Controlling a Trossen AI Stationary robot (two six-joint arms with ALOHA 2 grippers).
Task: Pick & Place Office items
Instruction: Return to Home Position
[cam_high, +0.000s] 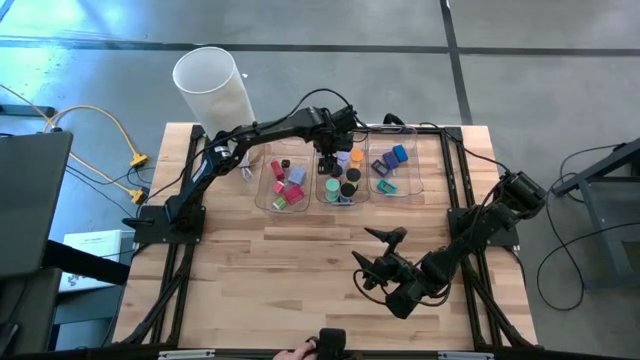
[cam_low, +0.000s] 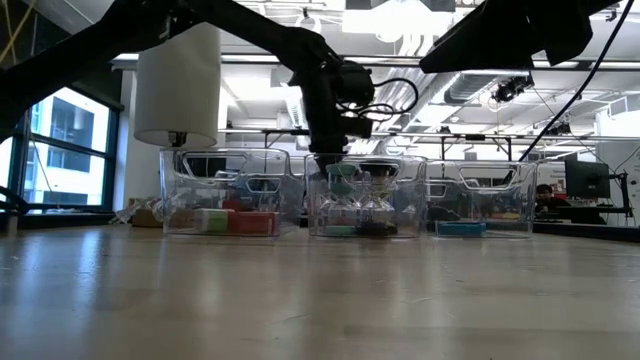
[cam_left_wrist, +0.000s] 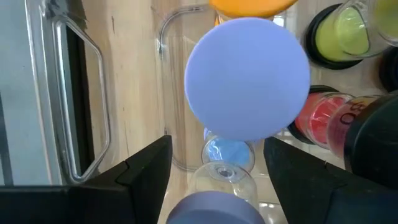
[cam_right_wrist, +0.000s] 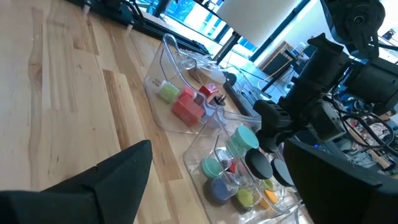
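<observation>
**Left gripper spread over the middle tray, right arm waiting at the near side**

From the overhead camera I have the left gripper (cam_high: 330, 158) reaching across the table (cam_high: 300, 260) and hanging over the middle tray (cam_high: 340, 203) of the three clear ones in the row. Through its wrist camera the two dark fingers (cam_left_wrist: 146, 168) stand well apart, one on each side of a clear piece topped with a lavender cap (cam_left_wrist: 247, 78) — they grip nothing, and I see bare gaps between them and the piece. That piece sits inside the middle tray, with an orange cap (cam_left_wrist: 249, 6) just beyond it. A teal cap (cam_right_wrist: 244, 140) and a black disc (cam_high: 350, 175) share the same tray.

The left tray (cam_high: 262, 190) holds a red block (cam_right_wrist: 186, 107) with a green piece (cam_right_wrist: 168, 92) right beside it. The blue clips (cam_high: 398, 155) lie in the right tray (cam_high: 412, 175).

The right gripper (cam_high: 372, 256) waits over bare wood at the near right of the table, well apart from the trays — its fingers are spread wide and hold nothing.

A white cylinder (cam_high: 212, 85) stands at the far left corner, behind the left tray.
</observation>
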